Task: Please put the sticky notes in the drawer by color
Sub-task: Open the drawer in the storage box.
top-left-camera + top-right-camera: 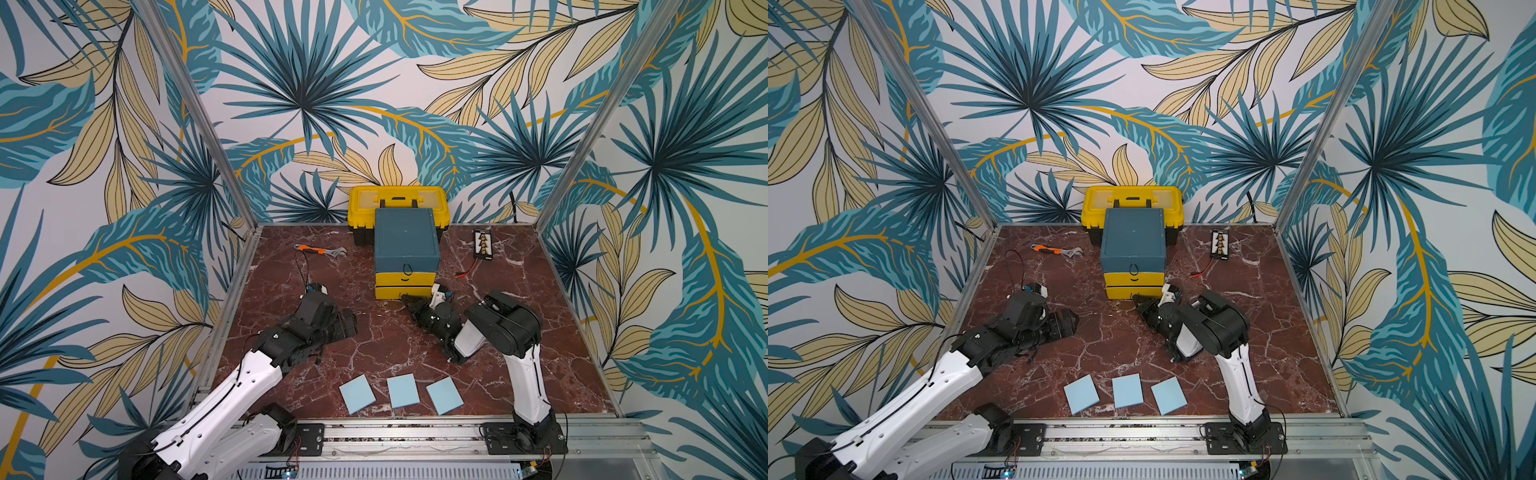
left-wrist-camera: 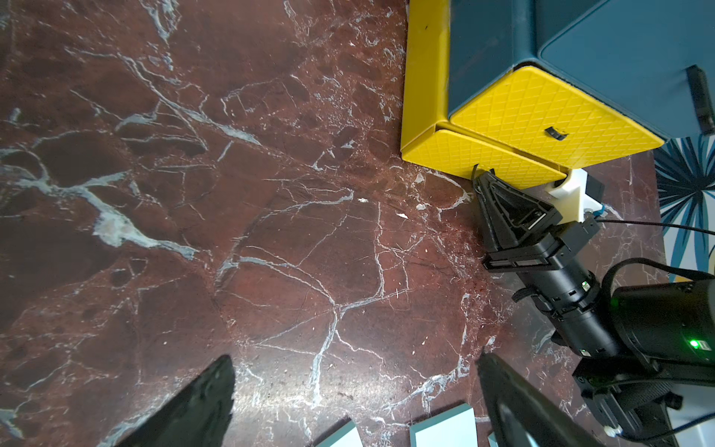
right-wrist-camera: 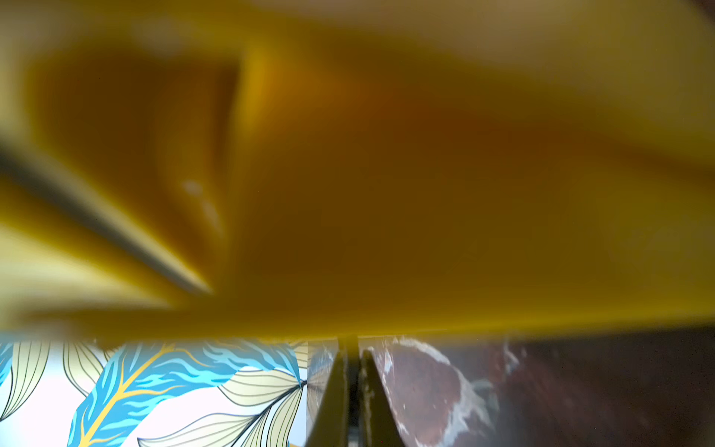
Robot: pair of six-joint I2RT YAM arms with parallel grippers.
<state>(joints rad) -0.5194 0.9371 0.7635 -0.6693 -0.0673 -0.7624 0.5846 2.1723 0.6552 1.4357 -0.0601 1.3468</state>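
Yellow drawer [image 2: 476,154] edge, closed right tool [image 2: 481,180] touching

3 sticky notes [image 1: 402,390] in row at front; drawer [image 1: 406,239] behind; toolbox [image 1: 397,197] behind drawer; wrench [image 1: 322,250] left of drawer.

My camera set: both top views look down from high at the near edge across the whole red-brown marble tabletop [image 1: 374,340] to the small teal-and-yellow three-drawer chest [image 1: 406,245], which the left wrist view shares from close and low, while the right wrist view sits blurred against its yellow front.
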